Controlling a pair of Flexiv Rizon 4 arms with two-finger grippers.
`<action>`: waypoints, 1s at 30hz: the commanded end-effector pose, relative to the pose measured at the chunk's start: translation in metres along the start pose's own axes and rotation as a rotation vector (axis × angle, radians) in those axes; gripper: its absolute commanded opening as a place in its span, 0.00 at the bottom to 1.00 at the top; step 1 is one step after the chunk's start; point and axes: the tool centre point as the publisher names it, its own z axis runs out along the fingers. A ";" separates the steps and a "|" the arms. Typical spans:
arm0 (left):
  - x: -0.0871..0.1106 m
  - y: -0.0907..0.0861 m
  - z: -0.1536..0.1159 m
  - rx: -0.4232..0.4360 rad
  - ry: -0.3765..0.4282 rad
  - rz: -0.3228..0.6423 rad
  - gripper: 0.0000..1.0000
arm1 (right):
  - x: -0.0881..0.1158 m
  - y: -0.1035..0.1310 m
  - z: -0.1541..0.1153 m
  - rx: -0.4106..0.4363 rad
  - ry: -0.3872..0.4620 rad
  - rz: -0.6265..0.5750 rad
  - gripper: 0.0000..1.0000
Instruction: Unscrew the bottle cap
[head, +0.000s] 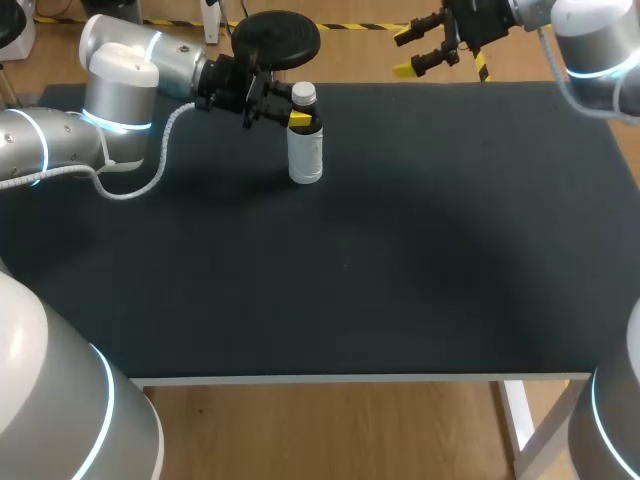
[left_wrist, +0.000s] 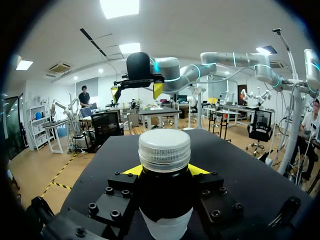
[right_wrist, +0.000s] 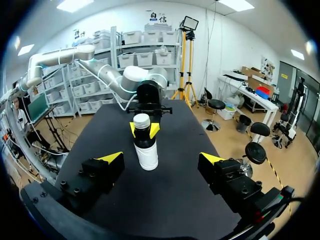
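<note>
The left jaws clench the upright bottle (head: 306, 155) (just under its cap (head: 304, 95)) on the desk (head: 420, 260). The right jaws hang released, well apart.

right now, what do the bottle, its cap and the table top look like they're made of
The bottle: dark, glossy body, glass or plastic, I cannot tell which. Its white label is likely paper or film. The cap: white plastic by its look, with fine ribs around the side and a slight sheen. The table top: black, matte, no glare, perhaps a mat or felt-like cover.
</note>
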 end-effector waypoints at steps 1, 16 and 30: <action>-0.002 0.000 -0.001 0.000 0.006 -0.001 0.00 | -0.003 0.001 -0.001 0.004 0.010 0.000 1.00; -0.002 0.000 -0.001 0.000 0.006 -0.001 0.00 | 0.000 0.011 0.056 -0.037 0.036 0.034 1.00; -0.002 0.000 -0.001 0.000 0.006 -0.001 0.00 | 0.014 0.018 0.108 0.020 0.029 0.000 1.00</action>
